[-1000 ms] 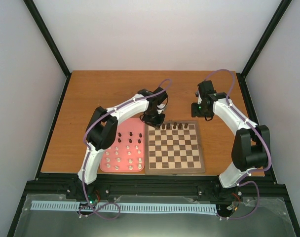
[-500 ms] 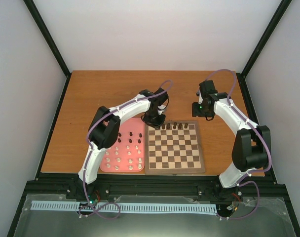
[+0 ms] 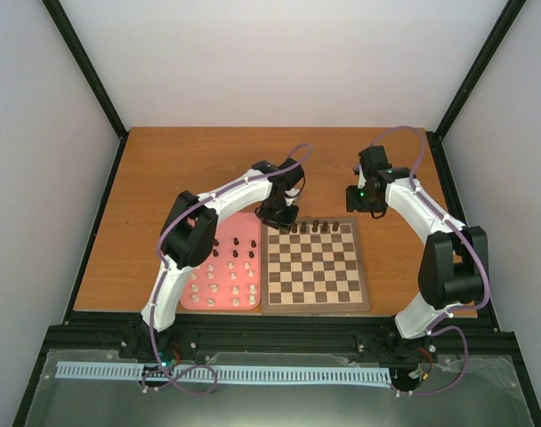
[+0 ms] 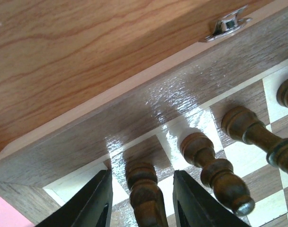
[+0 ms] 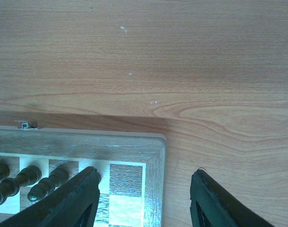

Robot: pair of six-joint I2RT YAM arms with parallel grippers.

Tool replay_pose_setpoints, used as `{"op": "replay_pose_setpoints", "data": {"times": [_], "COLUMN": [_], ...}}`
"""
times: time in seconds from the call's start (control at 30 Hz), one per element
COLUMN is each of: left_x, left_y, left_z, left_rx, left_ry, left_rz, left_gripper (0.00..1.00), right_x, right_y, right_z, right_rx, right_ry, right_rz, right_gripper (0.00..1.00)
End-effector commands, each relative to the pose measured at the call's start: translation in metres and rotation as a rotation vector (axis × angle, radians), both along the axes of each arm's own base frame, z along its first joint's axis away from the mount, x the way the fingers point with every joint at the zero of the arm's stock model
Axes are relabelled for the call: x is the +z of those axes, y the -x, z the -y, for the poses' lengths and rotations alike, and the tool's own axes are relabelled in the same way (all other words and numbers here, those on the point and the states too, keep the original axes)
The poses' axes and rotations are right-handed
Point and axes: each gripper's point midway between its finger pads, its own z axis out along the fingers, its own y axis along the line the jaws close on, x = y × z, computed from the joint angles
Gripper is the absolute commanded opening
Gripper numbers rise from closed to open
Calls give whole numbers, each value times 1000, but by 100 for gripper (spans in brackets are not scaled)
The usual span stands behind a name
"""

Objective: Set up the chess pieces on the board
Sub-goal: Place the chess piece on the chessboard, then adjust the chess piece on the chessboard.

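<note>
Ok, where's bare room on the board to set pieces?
Free: all board rows nearer than the dark pieces, plus the far-right corner by the right tool. Crowded: far row's left end, where the left tool straddles one.

Left tool (image 4: 141, 176) slightly agape, right tool (image 5: 146, 172) widely spread, both pointed downward.
</note>
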Motion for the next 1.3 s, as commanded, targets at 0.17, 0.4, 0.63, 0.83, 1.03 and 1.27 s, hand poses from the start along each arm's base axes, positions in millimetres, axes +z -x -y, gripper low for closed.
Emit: {"op": "replay_pose_setpoints", "data": {"times": [0.17,0.4,0.63,0.83,1.03,1.27], "left_x": [14,21,35,63,87,79], "left_y": [-7,-14,-31,-50,-49,-38], "left_z": [8,-4,-16,-19,-5,-12], "left_rx": [-21,5,44,71,33,46], "left_ry": [8,-9,1,73,173,159], "left_rz": [42,62,100,137,139,104], "left_gripper": [49,51,51,52,52,50], "right_x": [5,4,3,5,6,6], "right_y": [-4,-5,-6,-8,-10,-12], "right_z": [1,1,0,-1,-1,-2], "right_rx": [4,5,5,6,6,4], "right_ry": [-13,-14,-18,-20,-21,-25], "right_rz": [20,20,18,21,24,25], "right_gripper": [52,52,52,52,52,52]}}
